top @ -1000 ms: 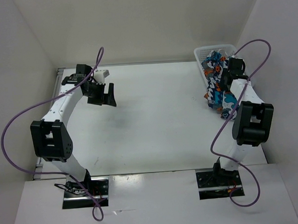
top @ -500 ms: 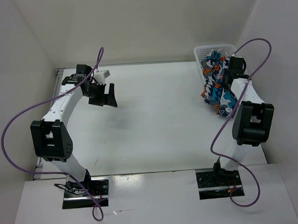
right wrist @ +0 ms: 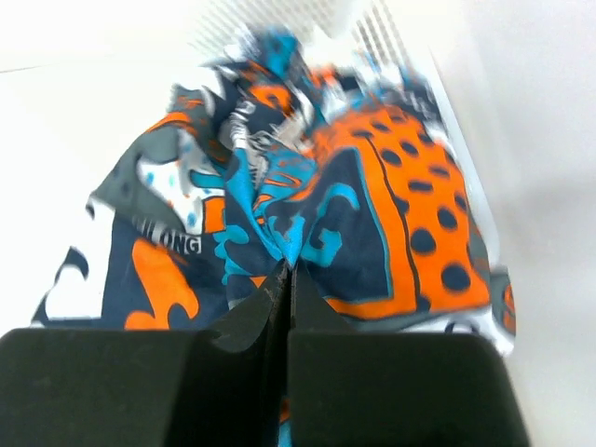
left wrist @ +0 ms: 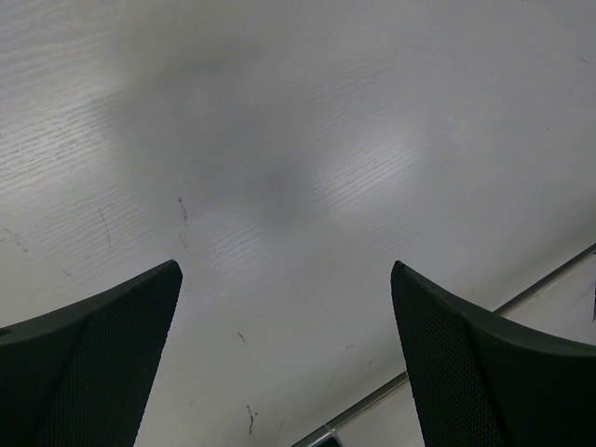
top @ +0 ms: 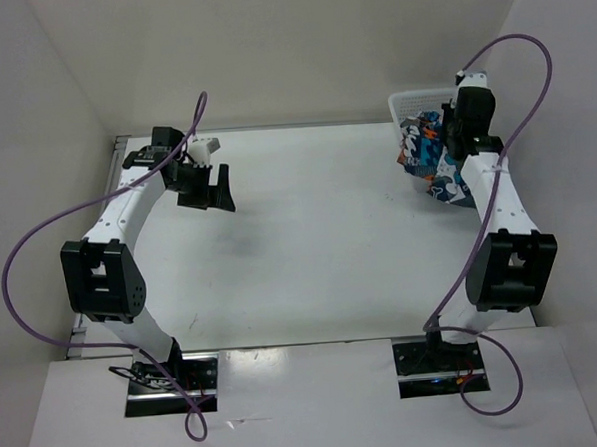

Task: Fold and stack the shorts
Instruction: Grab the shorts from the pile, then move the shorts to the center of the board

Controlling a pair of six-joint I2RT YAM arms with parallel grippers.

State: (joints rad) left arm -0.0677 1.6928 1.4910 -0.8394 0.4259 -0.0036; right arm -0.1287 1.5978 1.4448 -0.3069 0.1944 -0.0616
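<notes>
Your right gripper is pinched shut on a fold of the shorts, bunched over the basket at the far right; your left gripper, open, hangs well apart on the far left.

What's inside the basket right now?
The basket holds bunched shorts, spilling past its near rim. The right gripper has its jaws shut on a fold. The basket's floor and anything under the shorts are covered.

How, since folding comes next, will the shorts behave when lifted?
Probably floppy: the shorts are bunched in creases. Likely to drape and trail, as the right tool pinches only a small tuck. Might snag the basket rim.
</notes>
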